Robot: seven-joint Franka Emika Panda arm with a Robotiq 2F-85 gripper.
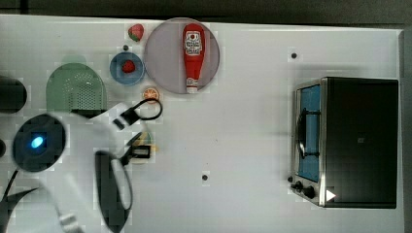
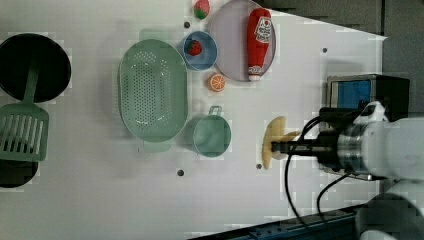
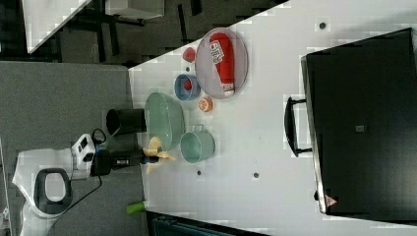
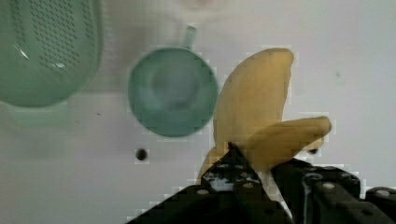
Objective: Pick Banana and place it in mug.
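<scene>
Here the fingers [image 4: 254,161] are closed on the banana [image 4: 254,107], gripping it near its middle, as the wrist view shows with the pale-yellow fruit jutting out past the black tips. In the left view the banana [image 2: 274,141] sits in that grip on the mug's right, with bare white counter [image 2: 100,200] between the two. The mug [image 2: 212,135] is teal-green, stands upright on the counter with its mouth open and nothing inside it (its short handle stub points toward the orange slice), and is just beside the green perforated basket [image 2: 152,90], on the left view's right of it.

In the right view the banana [image 3: 155,153] hangs in the fingers [image 3: 147,158] near the counter's edge, on the right view's left of the mug [image 3: 197,146].

Past the mug in the left view lie the orange slice [image 2: 217,82], a small blue bowl [image 2: 207,57] with a strawberry [image 2: 194,48] in it, a second strawberry [image 2: 201,8] on the counter, and a grey plate [image 2: 225,30] bearing a red ketchup bottle [image 2: 259,42]. A green slotted spatula [image 2: 22,130] rests across a black pan [image 2: 50,65] at the left view's left edge. In the top view a toaster oven [image 1: 357,141] stands well apart on the top view's right.
</scene>
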